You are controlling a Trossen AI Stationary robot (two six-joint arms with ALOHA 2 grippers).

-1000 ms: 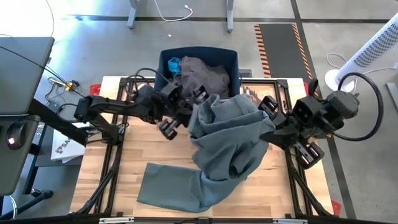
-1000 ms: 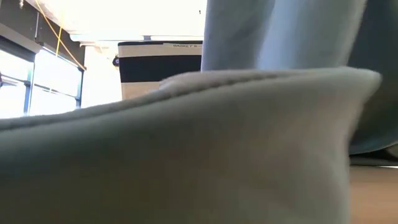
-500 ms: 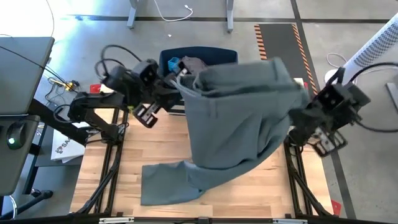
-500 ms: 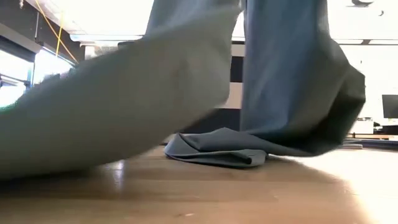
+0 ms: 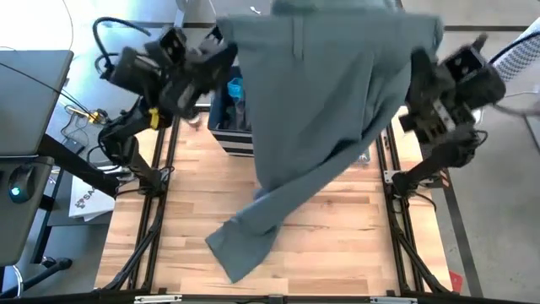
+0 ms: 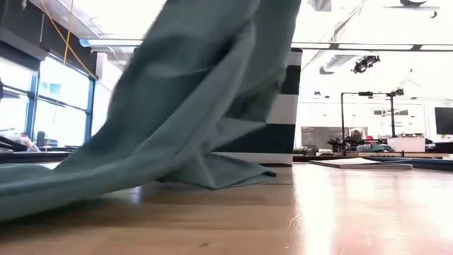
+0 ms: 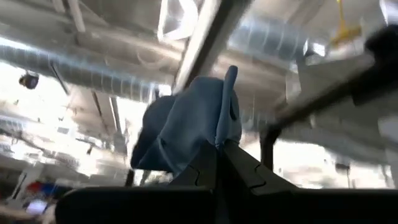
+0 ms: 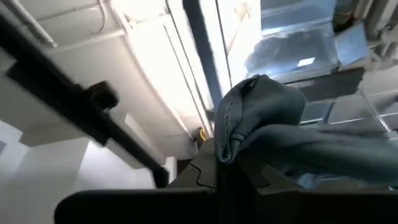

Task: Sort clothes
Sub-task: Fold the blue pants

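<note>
A large grey-green garment (image 5: 329, 110) hangs spread between my two raised grippers, above the table's far half. My left gripper (image 5: 221, 49) is shut on its top edge at the left and my right gripper (image 5: 415, 63) is shut on its top edge at the right. The garment's lower end (image 5: 240, 245) trails on the table near the front; it also shows in the low view (image 6: 177, 106). The garment hides most of the navy striped bin (image 5: 226, 114) behind it, where a bright blue piece (image 5: 234, 87) shows. My left gripper pinches a bunched fold of the garment's top edge (image 7: 208, 127) between its two fingers. The cloth sticks out past the fingertips, and the rest hangs below the gripper. My right gripper pinches a bunched fold of the garment's top edge (image 8: 249, 121) between its two fingers. The cloth runs off sideways from the fold, and the garment hangs below with its lower end on the table.
The striped bin (image 6: 287, 106) stands at the table's far edge, behind the hanging cloth. Bare wooden table (image 5: 337, 245) lies to the right of the garment's trailing end. A white fan (image 5: 519, 46) stands off the table at the far right.
Both grippers have risen high, moved apart and gone toward the far edge, still shut on the garment. The garment has gone from hanging bunched to hanging spread out between them. Its lower end stays on the table and has slid.
</note>
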